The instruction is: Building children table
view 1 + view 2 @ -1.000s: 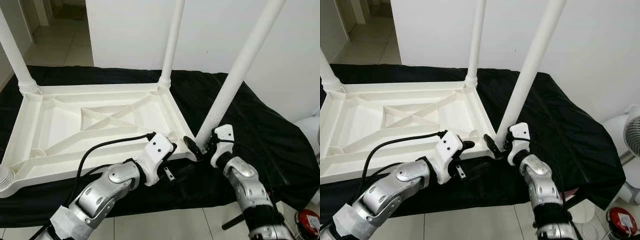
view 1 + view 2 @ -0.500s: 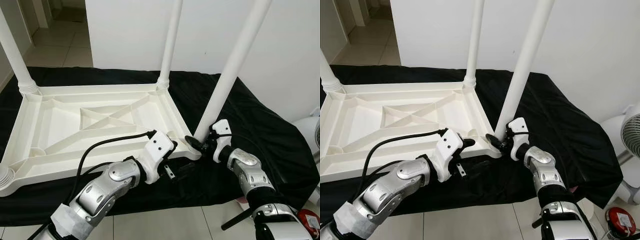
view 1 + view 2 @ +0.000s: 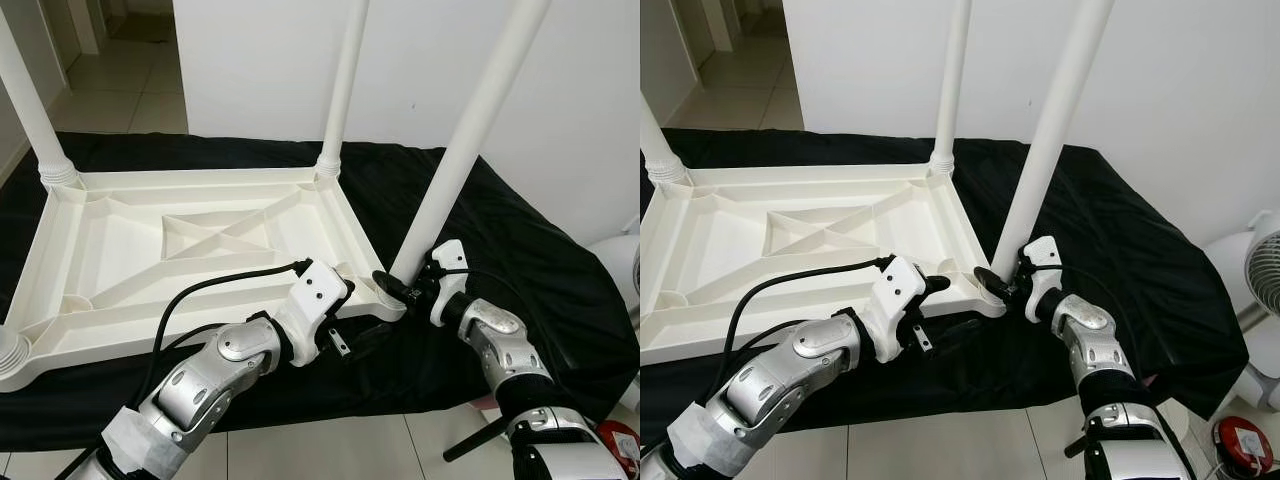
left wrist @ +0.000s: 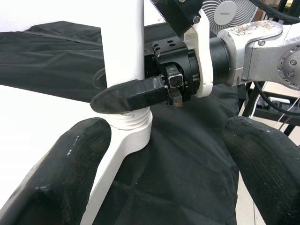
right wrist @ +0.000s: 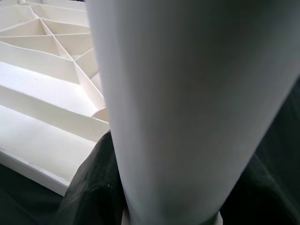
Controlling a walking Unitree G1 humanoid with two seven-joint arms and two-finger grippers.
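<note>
Leg (image 3: 470, 150) is clamped low by right gripper (image 3: 400, 291), base at near-right corner socket of upturned tabletop (image 3: 190, 260). Left gripper (image 3: 352, 343) is spread wide just beside socket. Leg should be kept vertical w/ steady twist; tabletop should be braced.

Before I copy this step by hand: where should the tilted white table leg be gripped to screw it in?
Grip the tilted white plastic table leg low, just above its threaded base, from the outer side, as the right tool does; its round shaft is bare there.
</note>
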